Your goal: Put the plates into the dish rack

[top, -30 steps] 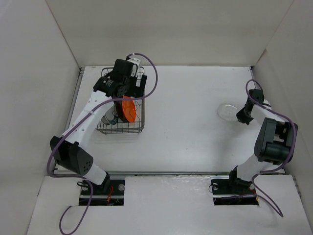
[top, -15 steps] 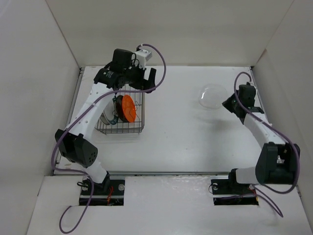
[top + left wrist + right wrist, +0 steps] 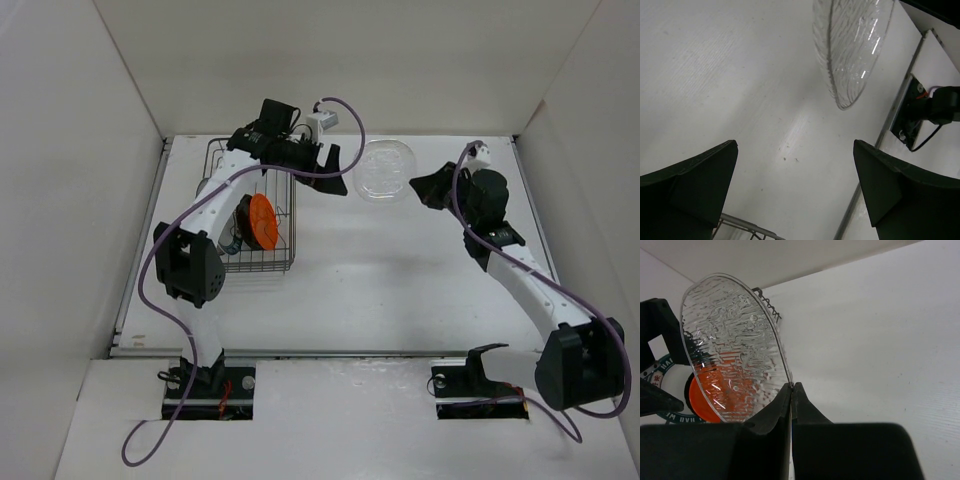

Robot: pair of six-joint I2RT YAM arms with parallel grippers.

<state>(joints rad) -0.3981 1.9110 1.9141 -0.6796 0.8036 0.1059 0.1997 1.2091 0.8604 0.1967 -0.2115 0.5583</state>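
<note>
My right gripper (image 3: 418, 185) is shut on the rim of the clear transparent plate (image 3: 381, 168) and holds it in the air at the back middle; the plate also shows in the right wrist view (image 3: 735, 350) and the left wrist view (image 3: 852, 47). My left gripper (image 3: 333, 172) is open and empty, just left of that plate, beside the dish rack (image 3: 225, 262). The glossy orange plate (image 3: 262, 222) stands on edge in the rack, with a white dark-rimmed plate (image 3: 670, 390) beside it. A black plate stands between them.
White walls enclose the table on the left, back and right. The rack sits at the back left. The arm bases and a metal rail (image 3: 330, 352) line the near edge.
My right gripper has carried the clear plate from the right side up and leftward to the back middle. My left gripper has swung from above the rack to the right, toward the plate.
</note>
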